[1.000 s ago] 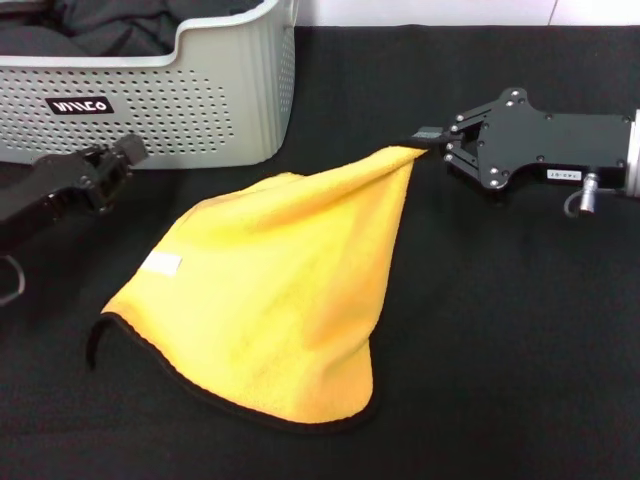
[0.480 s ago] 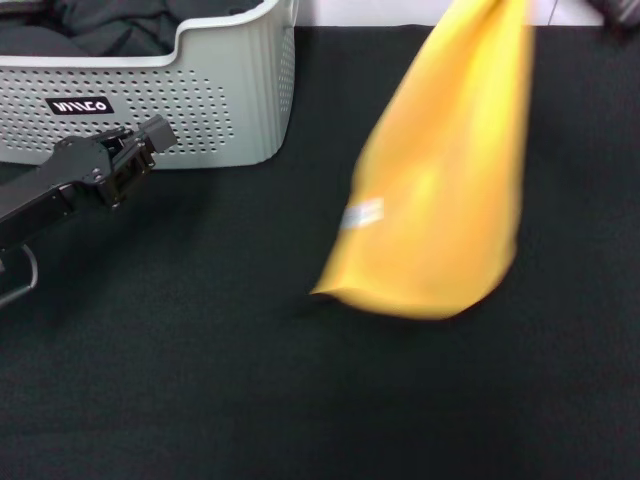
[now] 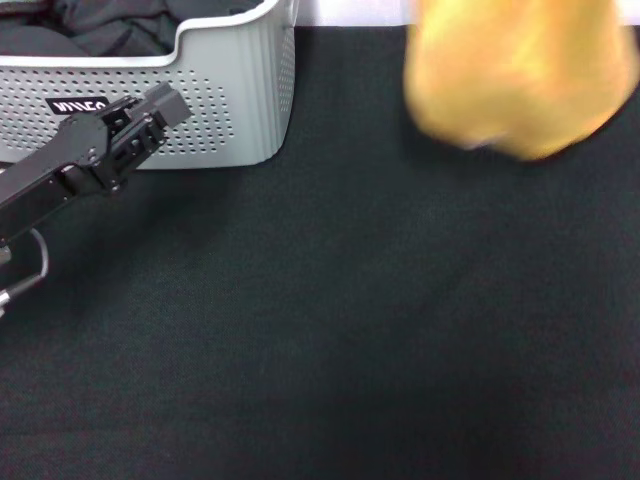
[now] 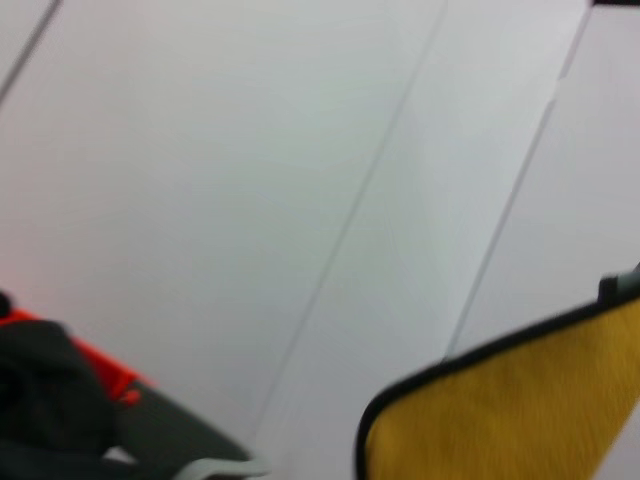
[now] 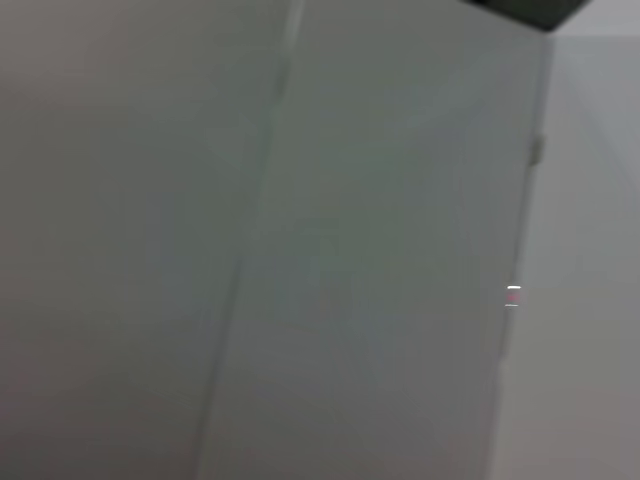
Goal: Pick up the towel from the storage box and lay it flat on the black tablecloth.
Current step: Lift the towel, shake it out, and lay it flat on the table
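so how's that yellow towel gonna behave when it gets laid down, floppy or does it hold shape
Probably very floppy: the towel hangs as a loose bunched mass above the black tablecloth, not as a flat sheet. Likely light for its size. Its soft trimmed edge curves in the left wrist view, so expect folds needing a spread. The left gripper waits by the storage box.

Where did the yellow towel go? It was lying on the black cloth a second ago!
The towel was swept up off the black tablecloth and now hangs high at the far right, its top out of view. The right claw that pinched its corner has gone out of the head view. The left claw crept forward, closer to the storage box. The box and the tablecloth stayed put.
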Action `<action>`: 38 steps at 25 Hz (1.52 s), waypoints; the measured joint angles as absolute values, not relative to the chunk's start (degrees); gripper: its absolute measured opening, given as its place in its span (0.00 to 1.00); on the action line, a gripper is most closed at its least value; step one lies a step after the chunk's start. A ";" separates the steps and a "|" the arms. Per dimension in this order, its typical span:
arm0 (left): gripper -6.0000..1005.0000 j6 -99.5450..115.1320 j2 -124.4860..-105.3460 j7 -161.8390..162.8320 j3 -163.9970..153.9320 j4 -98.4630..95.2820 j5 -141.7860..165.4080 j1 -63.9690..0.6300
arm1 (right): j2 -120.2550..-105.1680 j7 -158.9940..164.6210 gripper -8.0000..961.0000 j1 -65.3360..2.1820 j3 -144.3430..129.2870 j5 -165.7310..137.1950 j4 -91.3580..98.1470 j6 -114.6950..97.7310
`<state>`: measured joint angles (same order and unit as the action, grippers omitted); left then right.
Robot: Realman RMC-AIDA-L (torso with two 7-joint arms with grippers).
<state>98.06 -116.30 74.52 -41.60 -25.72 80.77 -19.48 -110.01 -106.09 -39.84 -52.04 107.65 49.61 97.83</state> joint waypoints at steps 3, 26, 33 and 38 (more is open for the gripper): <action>0.23 99.92 -116.75 74.46 -41.79 -25.58 80.77 -19.79 | -109.05 -107.70 0.01 -39.95 -52.06 107.15 48.27 101.22; 0.43 100.25 -118.11 74.46 -44.97 -19.01 88.97 -28.97 | -106.79 -113.73 0.01 -34.65 -62.54 117.25 51.99 105.24; 0.44 100.46 -118.32 75.03 -48.76 -18.30 89.07 -30.37 | -105.07 -115.75 0.01 -32.13 -66.00 123.24 55.07 105.64; 0.44 101.35 -119.38 76.05 -54.10 -17.54 89.08 -33.02 | -105.30 -115.75 0.01 -32.13 -66.04 123.66 55.39 105.66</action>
<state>101.35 -119.38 76.05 -54.10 -17.54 89.08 -33.02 -105.30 -115.75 -32.13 -66.04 123.66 55.39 105.66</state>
